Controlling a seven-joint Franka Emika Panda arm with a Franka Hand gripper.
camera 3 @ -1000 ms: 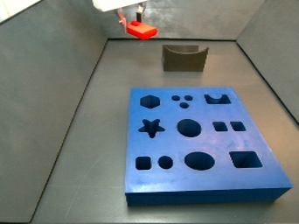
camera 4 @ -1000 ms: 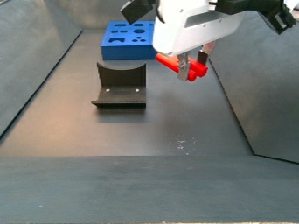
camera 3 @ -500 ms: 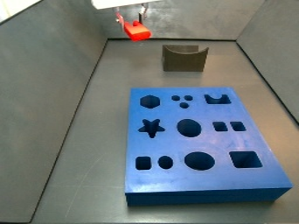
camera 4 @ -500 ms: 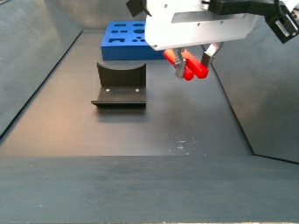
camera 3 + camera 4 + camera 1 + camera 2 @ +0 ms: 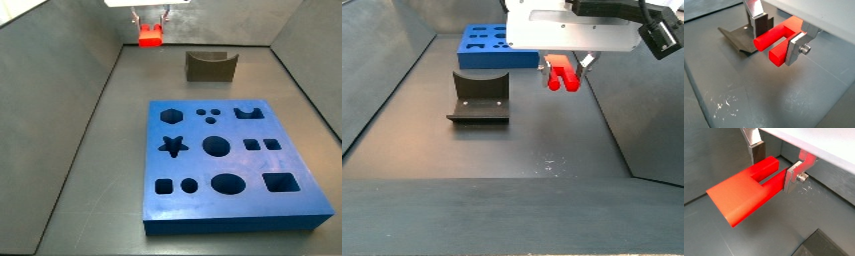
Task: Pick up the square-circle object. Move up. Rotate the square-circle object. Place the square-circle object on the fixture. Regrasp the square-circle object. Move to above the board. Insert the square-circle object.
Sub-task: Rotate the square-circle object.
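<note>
Side view | tool (image 5: 564, 68) clamped on square-circle object (image 5: 563, 78) | raised off floor

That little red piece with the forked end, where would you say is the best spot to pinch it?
Across its two prongs, near the forked end, as the gripper does now in the air beside the fixture. The square-circle object has two prongs that fit between the flat fingers, and this probably leaves the solid end free.

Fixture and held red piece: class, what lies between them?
Nothing: in a side view bare dark floor separates the fixture from the square-circle object, held above it in the gripper.
</note>
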